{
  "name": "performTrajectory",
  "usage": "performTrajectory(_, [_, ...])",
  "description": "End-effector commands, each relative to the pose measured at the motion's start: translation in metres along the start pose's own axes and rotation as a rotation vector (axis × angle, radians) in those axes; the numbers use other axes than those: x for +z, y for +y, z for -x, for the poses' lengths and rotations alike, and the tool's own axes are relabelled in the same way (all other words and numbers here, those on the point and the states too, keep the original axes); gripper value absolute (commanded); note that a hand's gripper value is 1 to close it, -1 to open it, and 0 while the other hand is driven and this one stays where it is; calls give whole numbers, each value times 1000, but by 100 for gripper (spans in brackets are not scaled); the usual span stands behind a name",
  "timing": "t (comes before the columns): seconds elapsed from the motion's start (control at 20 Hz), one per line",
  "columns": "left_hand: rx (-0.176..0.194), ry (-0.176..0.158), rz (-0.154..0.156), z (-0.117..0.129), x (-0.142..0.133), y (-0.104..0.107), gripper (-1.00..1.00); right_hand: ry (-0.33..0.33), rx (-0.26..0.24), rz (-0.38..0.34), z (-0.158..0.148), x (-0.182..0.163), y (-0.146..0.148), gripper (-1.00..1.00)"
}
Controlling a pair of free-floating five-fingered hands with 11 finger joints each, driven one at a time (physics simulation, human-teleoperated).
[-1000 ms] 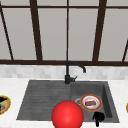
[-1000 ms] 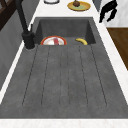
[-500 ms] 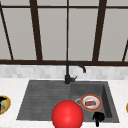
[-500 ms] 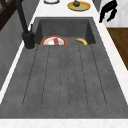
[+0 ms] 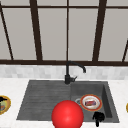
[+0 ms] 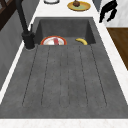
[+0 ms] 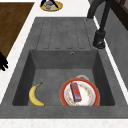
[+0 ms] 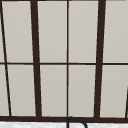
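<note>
My right hand (image 5: 98, 118) hangs over the sink's front right edge with its fingers relaxed and pointing down, holding nothing; it is also the hand (image 6: 108, 11) by the counter's front and the hand (image 7: 3, 62) at the picture's left edge. In the basin lies a red-rimmed plate (image 5: 98, 106) (image 7: 63, 96) with a red box (image 5: 90, 102) (image 7: 75, 91) on it. A banana (image 7: 35, 95) (image 6: 81, 41) lies beside the plate, nearer the front wall. A dark shape that may be my left hand (image 5: 2, 99) sits over a yellow plate (image 5: 7, 106) on the left counter.
A large red ball (image 5: 67, 115) sits at the front centre. The black faucet (image 5: 68, 75) (image 7: 101, 32) stands behind the sink, with the ribbed drainboard (image 6: 62, 75) to its left. Another yellow plate (image 6: 78, 5) with a brown item rests on the right counter.
</note>
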Motion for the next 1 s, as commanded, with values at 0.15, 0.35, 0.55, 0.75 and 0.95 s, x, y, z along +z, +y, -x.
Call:
performTrajectory(0.15, [-41, -102, 64, 15, 24, 4, 100, 0, 0, 0, 0, 0, 0, 0])
performTrajectory(0.35, [-154, -87, 36, 11, 12, 8, 100, 0, 0, 0, 0, 0, 0, 0])
performTrajectory(0.55, [-172, -52, -11, 12, 16, 9, 100, 0, 0, 0, 0, 0, 0, 0])
performTrajectory(0.75, [-219, 28, -26, 0, 2, 24, -100, 0, 0, 0, 0, 0, 0, 0])
performTrajectory(0.95, [-237, 59, -2, -1, -8, 24, -100, 0, 0, 0, 0, 0, 0, 0])
